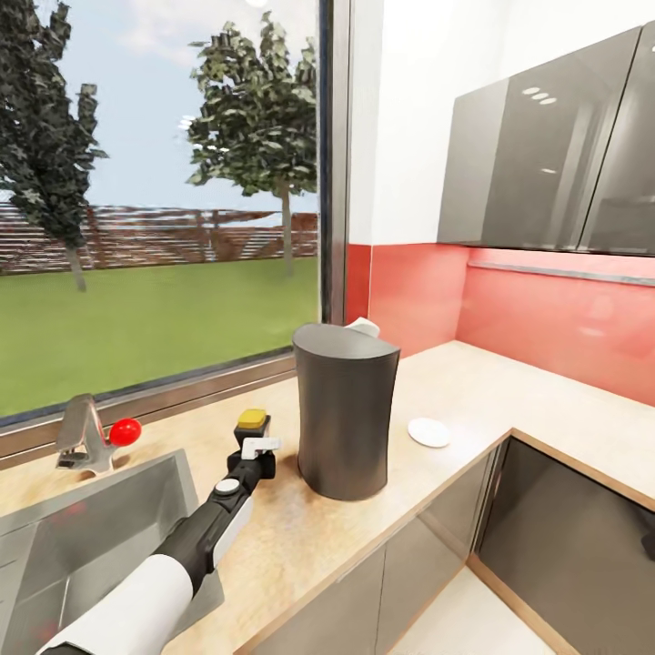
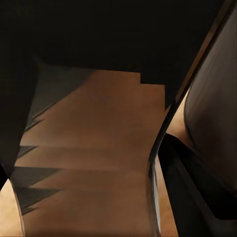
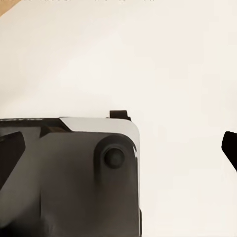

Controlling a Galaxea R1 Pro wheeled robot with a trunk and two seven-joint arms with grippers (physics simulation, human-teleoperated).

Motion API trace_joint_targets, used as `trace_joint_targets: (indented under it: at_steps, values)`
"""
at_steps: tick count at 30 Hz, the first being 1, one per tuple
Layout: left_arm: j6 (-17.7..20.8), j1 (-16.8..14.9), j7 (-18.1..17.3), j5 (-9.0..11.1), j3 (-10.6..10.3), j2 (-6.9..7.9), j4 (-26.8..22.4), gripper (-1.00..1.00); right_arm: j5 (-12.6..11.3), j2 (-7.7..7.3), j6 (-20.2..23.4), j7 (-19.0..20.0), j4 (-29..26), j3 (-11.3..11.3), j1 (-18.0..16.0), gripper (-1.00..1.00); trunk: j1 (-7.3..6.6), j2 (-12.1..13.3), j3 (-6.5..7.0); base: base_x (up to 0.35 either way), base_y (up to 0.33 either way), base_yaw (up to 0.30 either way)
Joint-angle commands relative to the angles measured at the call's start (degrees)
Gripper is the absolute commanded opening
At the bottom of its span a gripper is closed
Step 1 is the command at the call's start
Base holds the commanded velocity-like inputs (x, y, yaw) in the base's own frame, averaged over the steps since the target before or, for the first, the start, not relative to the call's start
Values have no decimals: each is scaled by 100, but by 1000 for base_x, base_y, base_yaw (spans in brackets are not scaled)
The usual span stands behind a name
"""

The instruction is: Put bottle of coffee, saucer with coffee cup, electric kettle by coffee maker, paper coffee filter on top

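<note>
- The left gripper [image 1: 254, 435], at the end of a black-and-white arm, reaches over the beige stone-look countertop [image 1: 473, 382], and a small dark jar with a yellow lid [image 1: 252, 420] sits right at its tip.
- Whether its fingers are closed on that jar cannot be told: the head view hides the fingertips behind the wrist, and the left wrist view is a dark, close blur of brown surface and black shapes.
- Just beside this gripper, on the side away from the sink, stands the tall dark-grey cylindrical coffee maker [image 1: 346, 409], upright on the countertop, with a bit of white showing above its far rim.
- Beyond the coffee maker, further from the gripper, a small white round saucer [image 1: 428, 432] lies flat on the counter, apart from the machine.
- On the gripper's other side is the steel sink basin [image 1: 55, 546], with a metal tap [image 1: 82, 437] and a red ball [image 1: 125, 431] at its back edge.
- Behind all this are the window, the red backsplash and glossy grey wall cabinets [image 1: 546, 146].
- In the right wrist view a dark grey block with a round knob [image 3: 114, 157] sits before a pale surface; how wide that gripper stands cannot be told.
</note>
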Motion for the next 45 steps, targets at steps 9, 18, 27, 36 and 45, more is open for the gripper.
trace_joint_targets:
  at_steps: [9,18,27,36,45]
  values:
    - [18,23,42,5,-43,-11,-5,-100,51,-16,-15,-5,2,-41,-7,100,2,-10,-12,89,-60,0]
    - [18,31,42,6,-51,-20,-5,-100,55,4,-4,15,3,-31,-6,100,2,-10,-12,5,-4,0]
    - [15,31,42,6,-50,-21,-5,-100,55,7,-12,15,3,-31,-5,100,2,-10,-12,0,0,0]
    - [18,31,39,25,-43,-24,-5,100,55,7,-12,15,3,-31,-6,100,2,-10,-12,0,0,0]
    - [18,31,38,51,-43,-19,-10,100,55,7,-12,15,3,-33,-7,100,2,-10,-12,0,0,0]
